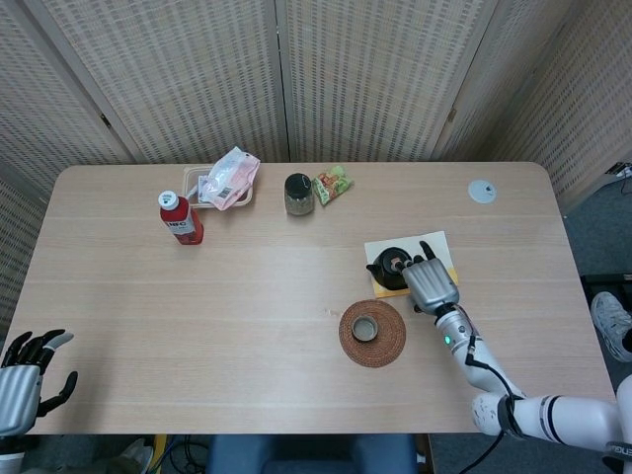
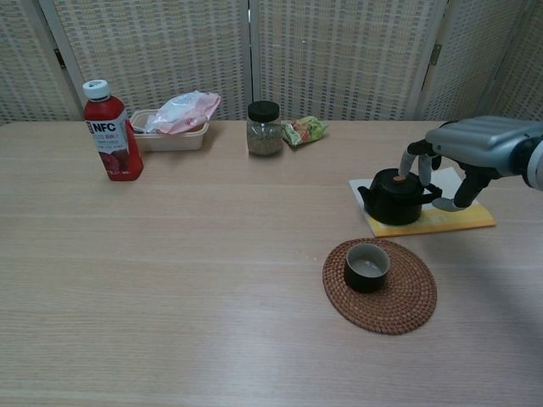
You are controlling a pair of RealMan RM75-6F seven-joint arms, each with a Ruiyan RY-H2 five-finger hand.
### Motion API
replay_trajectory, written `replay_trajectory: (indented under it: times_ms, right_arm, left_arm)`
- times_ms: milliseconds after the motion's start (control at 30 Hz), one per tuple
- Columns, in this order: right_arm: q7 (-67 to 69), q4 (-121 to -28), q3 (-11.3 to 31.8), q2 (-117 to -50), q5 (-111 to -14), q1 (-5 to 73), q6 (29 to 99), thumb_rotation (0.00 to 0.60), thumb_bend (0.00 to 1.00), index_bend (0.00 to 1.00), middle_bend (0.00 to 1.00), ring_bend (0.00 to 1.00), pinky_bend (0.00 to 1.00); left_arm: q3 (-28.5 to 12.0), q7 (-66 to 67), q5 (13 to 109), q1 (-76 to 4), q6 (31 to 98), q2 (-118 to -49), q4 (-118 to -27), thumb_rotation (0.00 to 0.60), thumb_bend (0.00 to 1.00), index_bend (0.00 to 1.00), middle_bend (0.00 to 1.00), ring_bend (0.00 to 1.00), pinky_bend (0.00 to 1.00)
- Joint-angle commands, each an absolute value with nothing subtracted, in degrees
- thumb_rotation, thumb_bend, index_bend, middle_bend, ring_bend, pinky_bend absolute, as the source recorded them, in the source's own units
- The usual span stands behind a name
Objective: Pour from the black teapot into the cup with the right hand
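Note:
The black teapot point(image 1: 392, 265) point(image 2: 395, 197) stands on a yellow-and-white mat point(image 1: 439, 247) point(image 2: 437, 220) right of centre, with its spout to the left. My right hand point(image 1: 431, 282) point(image 2: 479, 144) hovers over the pot's handle side. Its fingers point(image 2: 412, 161) reach down by the lid and the thumb hangs right of the handle; it grips nothing. The dark cup point(image 1: 365, 329) point(image 2: 366, 266) sits on a round woven coaster point(image 1: 387, 346) point(image 2: 407, 301) just in front of the pot. At the table's near left edge my left hand point(image 1: 25, 380) hovers open.
Along the far side stand a red NFC bottle point(image 1: 181, 218) point(image 2: 111, 131), a plastic tub with a pink bag point(image 1: 230, 179) point(image 2: 178, 116), a dark-lidded jar point(image 1: 298, 195) point(image 2: 264, 129) and a green snack packet point(image 1: 333, 184) point(image 2: 304, 131). A small white disc point(image 1: 482, 191) lies far right.

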State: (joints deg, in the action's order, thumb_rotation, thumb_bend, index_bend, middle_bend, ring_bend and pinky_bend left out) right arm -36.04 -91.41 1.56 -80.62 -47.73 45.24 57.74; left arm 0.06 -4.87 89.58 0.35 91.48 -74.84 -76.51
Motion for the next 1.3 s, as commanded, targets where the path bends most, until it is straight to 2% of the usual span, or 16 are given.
replay_trajectory:
  times_ms: [33, 400, 1300]
  right_arm:
    - [-36.2, -90.9, 1.8, -81.2, -47.7, 45.3, 57.3, 0.6, 0.32, 0.29, 0.38, 0.29, 0.0]
    - [-36.3, -88.9, 2.7, -83.1, -47.7, 45.6, 56.0, 0.6, 0.32, 0.38, 0.41, 0.29, 0.0]
    - [-39.0, -88.7, 2.1, -84.0, -45.0, 45.1, 55.8, 0.6, 0.32, 0.39, 0.43, 0.3, 0.0]
  left_arm:
    - [0.1, -5.0, 89.5, 0.4, 91.5, -74.9, -76.4, 0.6, 0.37, 0.24, 0.2, 0.21, 0.09]
    - [0.0, -5.4, 89.4, 0.7, 91.7, -74.8, -76.0, 0.6, 0.37, 0.25, 0.2, 0.21, 0.09]
    - [0.0, -6.1, 89.4, 0.9, 91.7, -75.1, -75.2, 0.6, 0.37, 0.25, 0.2, 0.21, 0.09]
